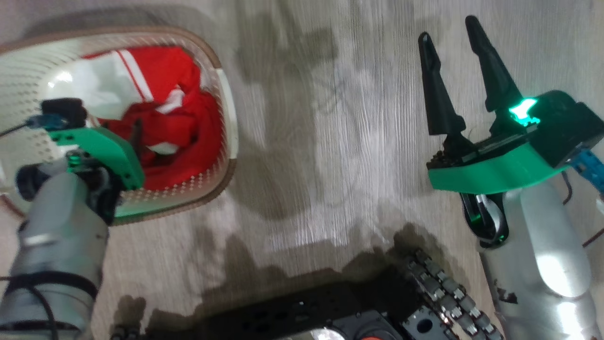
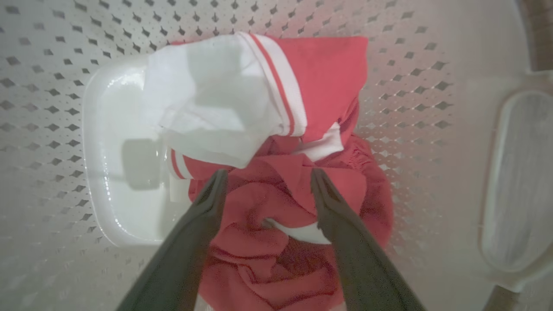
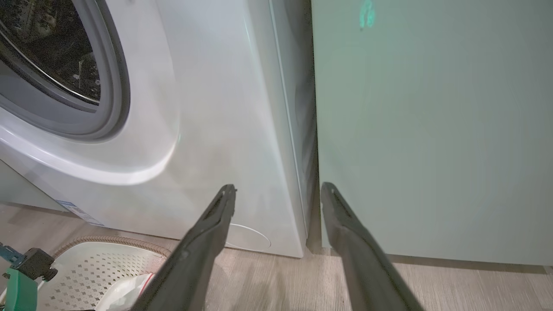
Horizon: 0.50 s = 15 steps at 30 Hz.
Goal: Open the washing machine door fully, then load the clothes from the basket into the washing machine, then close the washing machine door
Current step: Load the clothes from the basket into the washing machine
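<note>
Our left gripper (image 2: 268, 173) hangs inside the basket (image 2: 52, 129), fingers apart over the red and white clothes (image 2: 276, 242). Our right gripper (image 1: 448, 33) is likewise spread, over the floor (image 1: 306, 141). Near the basket stand the washing machine (image 3: 207, 108) and a green cabinet (image 3: 432, 129). We cannot read the machine's blue label (image 3: 77, 211).

The basket (image 2: 52, 65) was perforated glossy plastic; the clothes (image 2: 276, 203) matt cloth — the floor (image 1: 330, 141) grained wood; the washing machine (image 3: 207, 108) smooth, glossy.
</note>
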Available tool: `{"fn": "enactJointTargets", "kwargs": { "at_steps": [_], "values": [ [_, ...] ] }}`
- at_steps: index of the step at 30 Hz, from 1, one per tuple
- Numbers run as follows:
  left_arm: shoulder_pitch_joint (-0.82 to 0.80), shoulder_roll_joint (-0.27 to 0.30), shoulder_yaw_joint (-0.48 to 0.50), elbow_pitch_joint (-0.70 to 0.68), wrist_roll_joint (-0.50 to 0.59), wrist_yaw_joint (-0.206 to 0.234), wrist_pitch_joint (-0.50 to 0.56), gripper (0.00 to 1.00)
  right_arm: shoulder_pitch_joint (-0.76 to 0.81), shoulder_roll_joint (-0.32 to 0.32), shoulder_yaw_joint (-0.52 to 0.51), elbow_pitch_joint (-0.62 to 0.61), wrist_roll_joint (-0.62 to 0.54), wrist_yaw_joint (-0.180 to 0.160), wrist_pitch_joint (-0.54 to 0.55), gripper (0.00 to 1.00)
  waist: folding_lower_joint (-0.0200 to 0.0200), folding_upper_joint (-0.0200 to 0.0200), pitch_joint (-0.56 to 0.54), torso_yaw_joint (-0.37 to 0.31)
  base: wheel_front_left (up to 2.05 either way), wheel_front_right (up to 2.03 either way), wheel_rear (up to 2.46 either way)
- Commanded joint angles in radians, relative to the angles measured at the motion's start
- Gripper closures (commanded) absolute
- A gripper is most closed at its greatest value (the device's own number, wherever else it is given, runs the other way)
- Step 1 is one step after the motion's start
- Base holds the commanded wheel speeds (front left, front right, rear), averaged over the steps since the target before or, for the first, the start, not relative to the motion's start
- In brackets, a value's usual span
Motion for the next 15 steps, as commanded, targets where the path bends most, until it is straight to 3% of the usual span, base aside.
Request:
{"fn": "enactJointTargets", "kwargs": {
  "at_steps": [1, 15],
  "values": [
    [0.003, 0.05, 0.023, 0.007, -0.012, -0.001, -0.001, 0.0, 0.014, 0.006, 0.016, -0.041, 0.01, 0.0, -0.009, 0.0, -0.0002, 0.0, 0.063, -0.03, 0.0, 0.0, 0.0],
    [-0.144, 0.181, -0.054, 0.043, -0.054, -0.001, 0.005, 0.0, -0.001, 0.006, 0.033, -0.087, 0.043, 0.0, -0.009, 0.0, -0.0002, 0.0, 0.212, -0.083, 0.0, 0.0, 0.0]
  ]
}}
